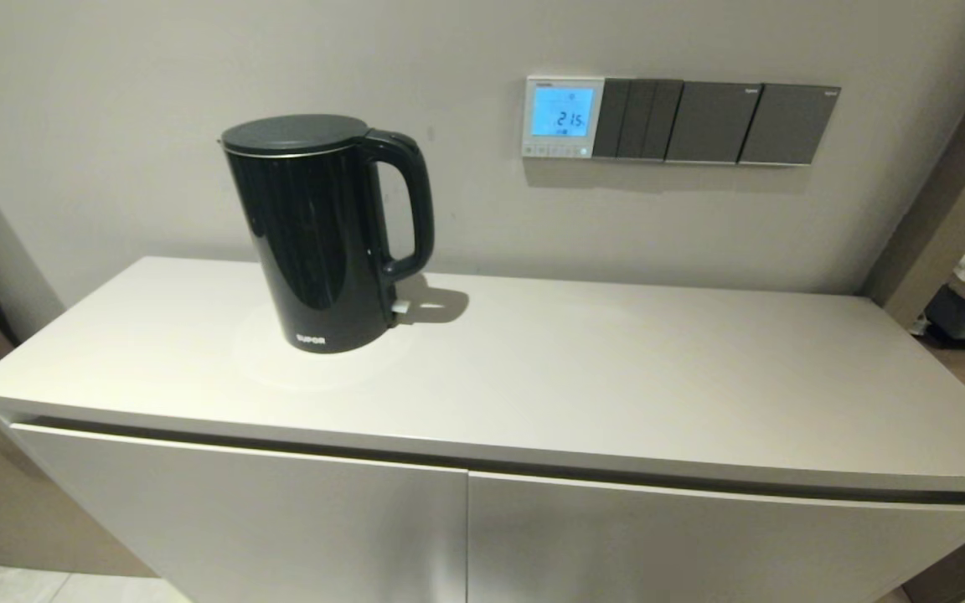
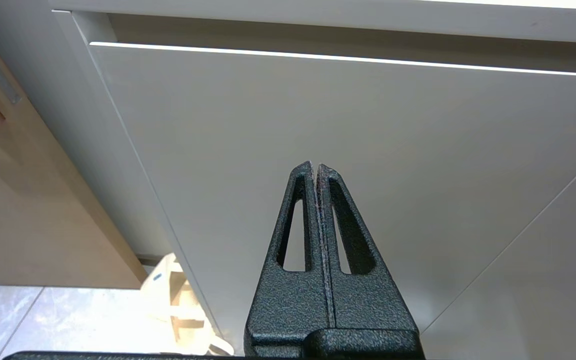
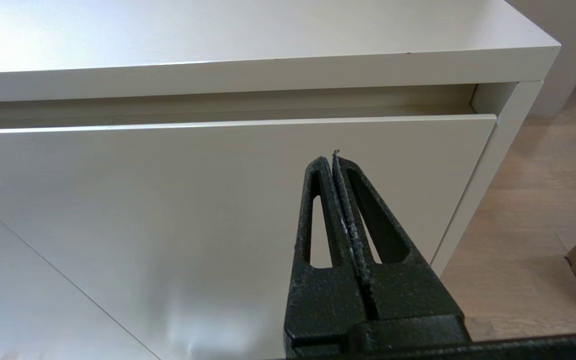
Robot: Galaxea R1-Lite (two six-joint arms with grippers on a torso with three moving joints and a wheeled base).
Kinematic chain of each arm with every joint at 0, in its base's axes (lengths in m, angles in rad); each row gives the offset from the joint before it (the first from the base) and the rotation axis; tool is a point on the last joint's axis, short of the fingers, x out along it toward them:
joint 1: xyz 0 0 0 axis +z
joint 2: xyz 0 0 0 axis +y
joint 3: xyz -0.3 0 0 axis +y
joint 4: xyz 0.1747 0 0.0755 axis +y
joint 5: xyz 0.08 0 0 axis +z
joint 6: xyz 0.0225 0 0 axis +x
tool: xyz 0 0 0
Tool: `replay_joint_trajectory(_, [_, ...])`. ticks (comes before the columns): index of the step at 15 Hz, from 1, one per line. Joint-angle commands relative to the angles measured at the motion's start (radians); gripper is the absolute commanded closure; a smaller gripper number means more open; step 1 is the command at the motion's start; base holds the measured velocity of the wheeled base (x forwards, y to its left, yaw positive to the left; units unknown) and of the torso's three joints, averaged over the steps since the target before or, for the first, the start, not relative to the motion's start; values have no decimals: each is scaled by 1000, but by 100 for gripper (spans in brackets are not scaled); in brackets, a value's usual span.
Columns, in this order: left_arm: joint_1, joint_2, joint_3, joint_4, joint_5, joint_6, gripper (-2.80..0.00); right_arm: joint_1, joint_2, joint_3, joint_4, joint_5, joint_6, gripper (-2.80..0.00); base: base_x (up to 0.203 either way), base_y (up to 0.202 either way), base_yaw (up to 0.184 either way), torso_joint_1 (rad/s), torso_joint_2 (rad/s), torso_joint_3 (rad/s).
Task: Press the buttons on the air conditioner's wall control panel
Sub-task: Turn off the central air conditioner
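Observation:
The air conditioner's wall control panel (image 1: pixel 563 117) is a small white-framed square with a glowing light-blue screen, fixed on the wall above the cabinet. Its buttons (image 1: pixel 557 151) form a row of tiny pale keys along its lower edge. Neither gripper shows in the head view. My left gripper (image 2: pixel 316 166) is shut and empty, low in front of the cabinet's left door. My right gripper (image 3: pixel 330 159) is shut and empty, low in front of the cabinet's right door. Both are far below the panel.
A black electric kettle (image 1: pixel 327 230) stands on the white cabinet top (image 1: pixel 616 377), left of the panel. Dark grey switch plates (image 1: pixel 717 123) adjoin the panel on its right. A wooden door frame (image 1: pixel 952 193) rises at the far right.

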Motion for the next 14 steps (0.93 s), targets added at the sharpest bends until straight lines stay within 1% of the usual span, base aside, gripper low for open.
replay_joint_trajectory(1, [1,2,0,1,0,0,0,0,3,0,0,0,0,0,0,0,0,0,0,0])
replay_joint_trajectory(7, [0,2,0,1,0,0,0,0,-3,-3,-14,1,-3,0,0,0,0,0,0,0])
replay_joint_trajectory(9, [1,2,0,1,0,0,0,0,10,-60,-59,0,1,0,0,0,0,0,0,0])
replay_joint_trajectory(11, [0,2,0,1,0,0,0,-1,84,-124,-69,0,1,0,0,0,0,0,0,0])
replay_joint_trajectory(14, [1,2,0,1,0,0,0,-9,230,-298,-79,0,3,0,0,0,0,0,0,0])
